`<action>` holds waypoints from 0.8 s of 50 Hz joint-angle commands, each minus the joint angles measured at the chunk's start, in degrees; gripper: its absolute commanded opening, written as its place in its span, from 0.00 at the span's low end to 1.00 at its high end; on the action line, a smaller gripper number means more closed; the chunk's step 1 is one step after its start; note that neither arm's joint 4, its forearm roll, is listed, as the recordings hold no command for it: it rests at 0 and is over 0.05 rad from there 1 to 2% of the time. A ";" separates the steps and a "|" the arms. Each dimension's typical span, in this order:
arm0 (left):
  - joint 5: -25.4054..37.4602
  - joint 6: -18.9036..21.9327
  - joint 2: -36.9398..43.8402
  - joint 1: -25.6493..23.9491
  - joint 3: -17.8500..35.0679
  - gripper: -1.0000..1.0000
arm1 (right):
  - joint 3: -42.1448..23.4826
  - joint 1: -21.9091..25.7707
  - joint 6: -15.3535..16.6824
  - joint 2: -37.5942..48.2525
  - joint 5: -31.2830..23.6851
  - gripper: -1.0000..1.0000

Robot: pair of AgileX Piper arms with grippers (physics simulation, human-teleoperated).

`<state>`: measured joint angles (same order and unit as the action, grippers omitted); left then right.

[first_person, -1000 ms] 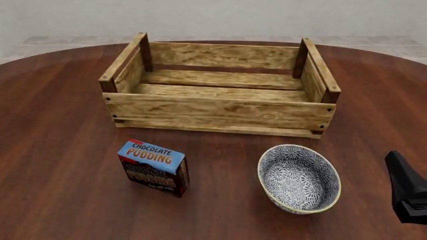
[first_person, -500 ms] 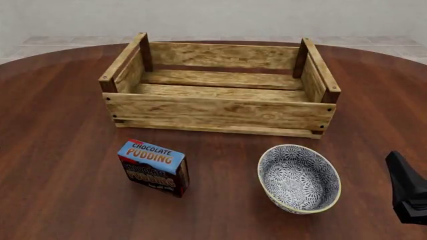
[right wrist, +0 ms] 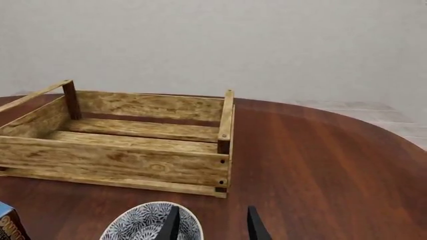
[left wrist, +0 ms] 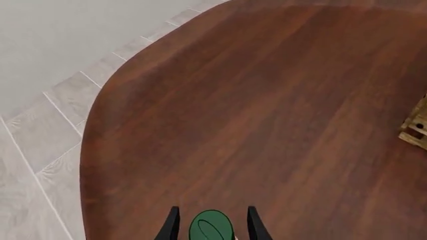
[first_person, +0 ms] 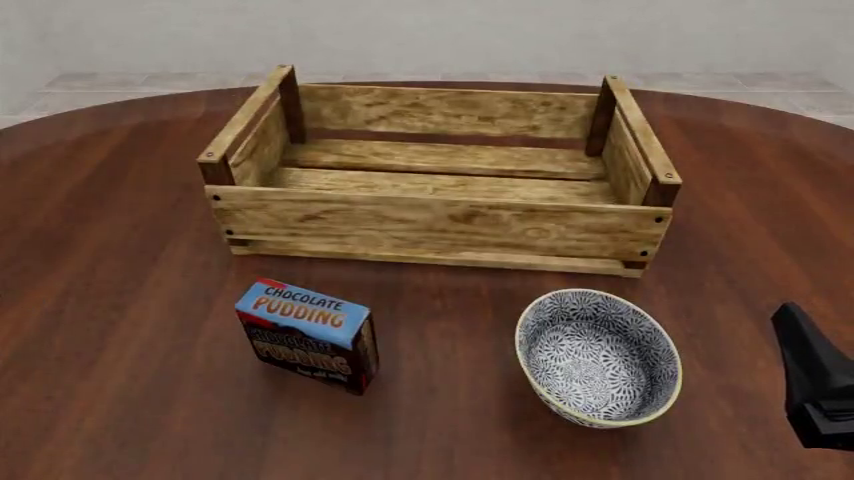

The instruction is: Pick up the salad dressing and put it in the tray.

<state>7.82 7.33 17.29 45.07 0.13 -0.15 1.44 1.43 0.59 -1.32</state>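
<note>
Only the dark green top of the salad dressing (left wrist: 211, 229) shows, in the left wrist view, low between the two black fingers of my left gripper (left wrist: 211, 210). The fingers stand apart, with a gap on each side of the top. Neither the bottle nor the left gripper appears in the front view. The tray (first_person: 441, 222), a wooden slat crate, sits at the back middle of the table with nothing in it; it also shows as tray (right wrist: 113, 162) and as a corner (left wrist: 417, 127). My right gripper (first_person: 790, 315) hovers at the right edge, open and holding nothing (right wrist: 211, 222).
A blue-white patterned bowl (first_person: 594, 360) stands front right, close to the right gripper, also seen as bowl (right wrist: 150, 225). A chocolate pudding box (first_person: 307, 335) stands front left. The table's curved left edge (left wrist: 100, 130) drops to a tiled floor.
The right gripper has sunk very slightly at the right edge of the front view. Crate, bowl and pudding box have not moved.
</note>
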 commanded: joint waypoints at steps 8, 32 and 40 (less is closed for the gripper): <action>2.70 0.85 0.90 0.09 -0.13 1.00 | -0.01 -0.23 0.11 -0.42 -0.27 1.00; 3.23 0.24 0.68 -0.32 -0.13 0.00 | -0.04 -0.54 -0.05 -0.39 -0.13 1.00; 5.60 0.35 -2.94 -1.53 -0.13 0.00 | -0.06 -0.55 -0.15 -0.40 -0.13 1.00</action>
<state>11.24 6.51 17.51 44.63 0.07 -0.16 0.97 1.39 0.18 -1.46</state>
